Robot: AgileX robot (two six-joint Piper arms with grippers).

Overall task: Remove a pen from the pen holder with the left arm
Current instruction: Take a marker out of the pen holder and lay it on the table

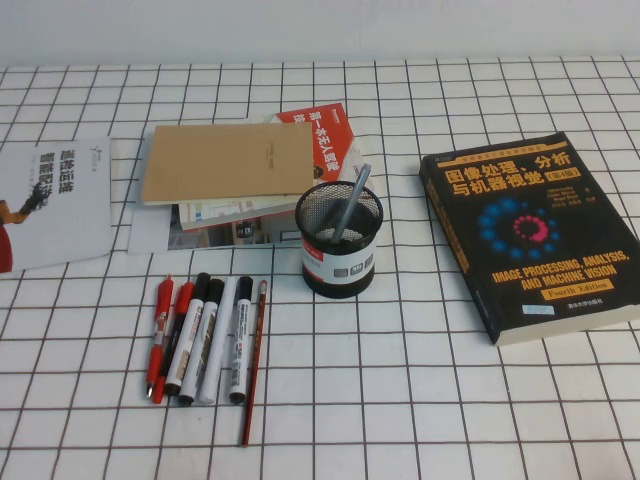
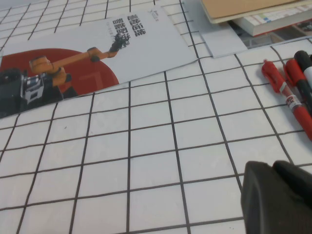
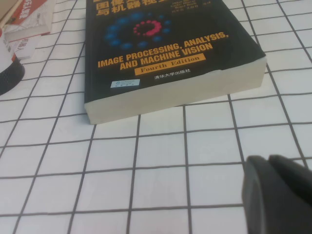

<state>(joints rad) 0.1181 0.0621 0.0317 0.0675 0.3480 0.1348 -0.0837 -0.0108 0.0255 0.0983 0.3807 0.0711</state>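
A black mesh pen holder (image 1: 339, 238) stands mid-table with one grey pen (image 1: 350, 205) leaning in it; its base also shows in the right wrist view as the pen holder (image 3: 7, 73). Neither arm appears in the high view. In the left wrist view my left gripper (image 2: 273, 166) hovers low over bare grid cloth, shut on nothing, near the red pens (image 2: 287, 92). My right gripper (image 3: 267, 160) is shut too, empty, just in front of the black book (image 3: 161, 58).
Several pens and markers (image 1: 205, 335) lie in a row left of the holder. A brown notebook stack (image 1: 230, 165) sits behind them, a brochure (image 1: 50, 200) at far left, the thick black book (image 1: 530, 230) at right.
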